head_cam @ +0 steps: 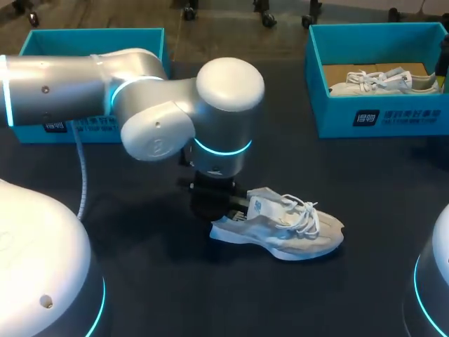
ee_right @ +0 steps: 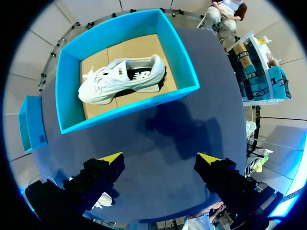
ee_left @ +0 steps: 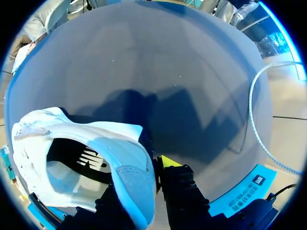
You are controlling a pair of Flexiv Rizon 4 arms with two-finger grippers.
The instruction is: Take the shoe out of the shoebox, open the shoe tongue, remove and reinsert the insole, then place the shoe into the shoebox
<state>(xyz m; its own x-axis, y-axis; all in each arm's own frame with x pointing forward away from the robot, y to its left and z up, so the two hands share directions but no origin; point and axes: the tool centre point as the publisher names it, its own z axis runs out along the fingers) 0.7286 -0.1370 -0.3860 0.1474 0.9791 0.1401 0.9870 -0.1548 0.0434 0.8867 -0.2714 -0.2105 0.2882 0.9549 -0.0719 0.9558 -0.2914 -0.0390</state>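
Fingers [ee_left: 169,162] of left gripper [ee_left: 141,168] pinch shoe [head_cam: 287,228] heel collar; arm elbowed low over mid-table [head_cam: 154,295]. Shoe well apart from left box [head_cam: 91,38], right box [head_cam: 379,119], table edges. Right gripper [ee_right: 158,164] spread wide, holding nothing.

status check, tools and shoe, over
Left tool shut on shoe heel, shoe out on the table. Right tool open, empty, hovering near the box holding a second shoe. Nothing seen in the way.

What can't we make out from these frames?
Head view: left shoebox interior blocked by the left arm; right gripper out of frame.
Left wrist view: shoe toe hidden behind its own upper.
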